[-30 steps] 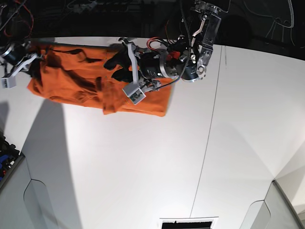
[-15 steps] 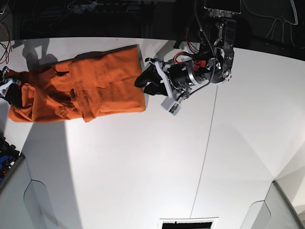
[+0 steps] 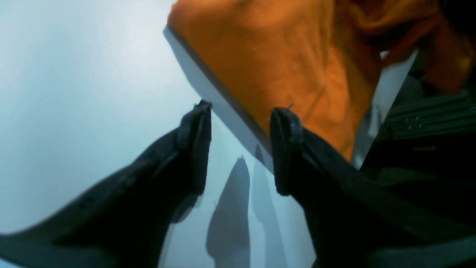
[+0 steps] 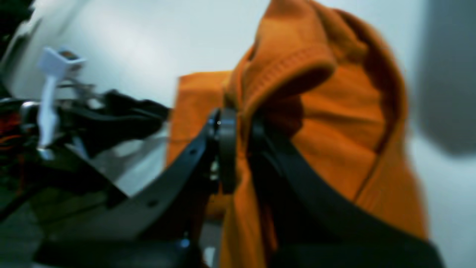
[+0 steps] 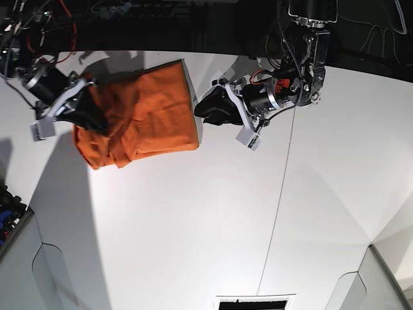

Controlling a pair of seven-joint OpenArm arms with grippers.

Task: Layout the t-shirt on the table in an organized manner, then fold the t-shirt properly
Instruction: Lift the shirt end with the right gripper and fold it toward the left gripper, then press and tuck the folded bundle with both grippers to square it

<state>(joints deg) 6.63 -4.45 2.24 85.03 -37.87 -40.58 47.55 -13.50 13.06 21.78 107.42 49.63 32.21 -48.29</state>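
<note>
Spreading across the view, the white surface [image 5: 193,226] carries the bunched orange t-shirt [image 5: 145,113] at ten o'clock; folding is under way; the right end effector [image 4: 238,149] is clamped on a fold; the left end effector [image 3: 240,149] gapes empty beside the hem; next, lay the held end over the rest and let go.

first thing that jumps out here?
The bright orange t-shirt, bunched on the white table at the base view's upper left. The right gripper is clamped on a fold at its far-left end; the left gripper hangs open just off the shirt's right edge, holding nothing.
</note>
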